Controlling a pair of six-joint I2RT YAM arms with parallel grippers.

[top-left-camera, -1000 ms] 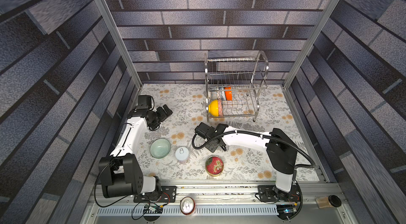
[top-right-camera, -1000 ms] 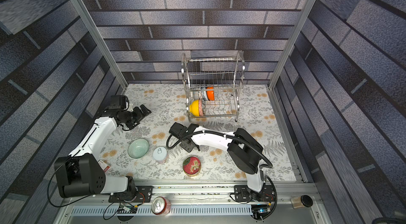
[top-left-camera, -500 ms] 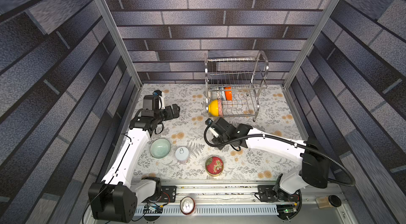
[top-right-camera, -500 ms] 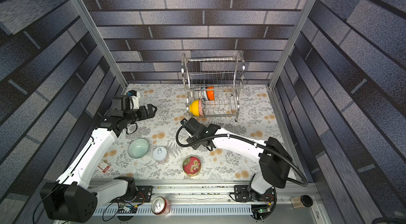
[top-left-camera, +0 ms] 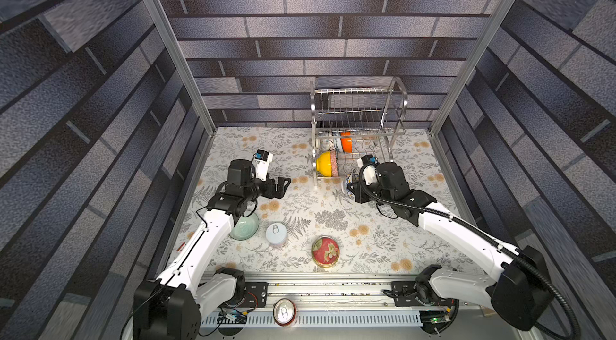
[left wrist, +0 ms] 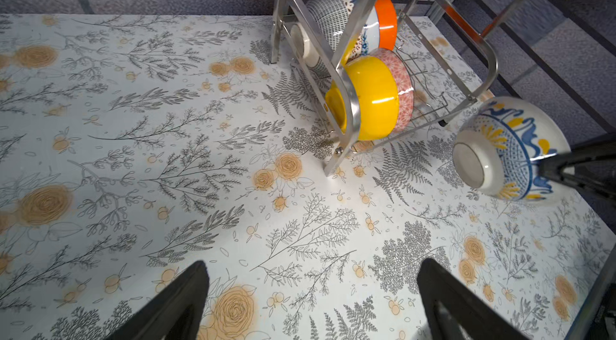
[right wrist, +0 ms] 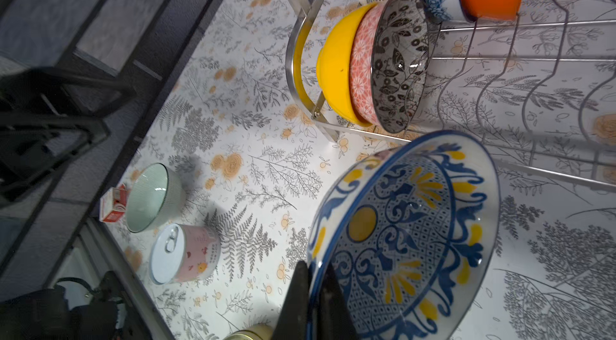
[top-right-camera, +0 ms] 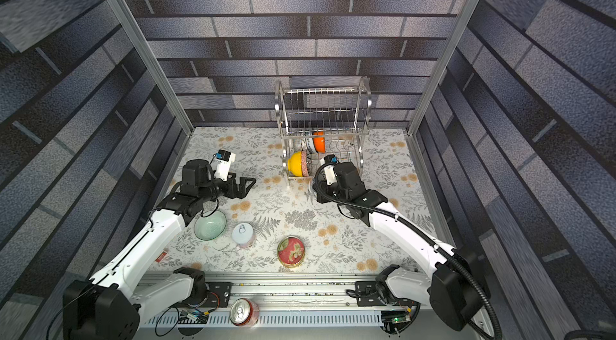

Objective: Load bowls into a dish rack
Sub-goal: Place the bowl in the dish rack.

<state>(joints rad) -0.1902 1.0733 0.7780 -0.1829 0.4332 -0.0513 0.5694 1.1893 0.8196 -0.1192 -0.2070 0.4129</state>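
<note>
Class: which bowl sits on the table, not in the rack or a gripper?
The pale green bowl, upright beside the white pull-tab can. The blue-and-yellow bowl is in the right gripper; the others stand on edge in the steel wire dish rack.

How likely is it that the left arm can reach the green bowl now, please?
Probably yes: the left claw is open and empty, the bowl lies free beside the can, but the arm must fold back.

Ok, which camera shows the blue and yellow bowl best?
The right wrist view: the blue and yellow bowl is close up, inside showing, rim pinched by the right hand. The left wrist view shows its outside and foot; both top views show only a sliver.
</note>
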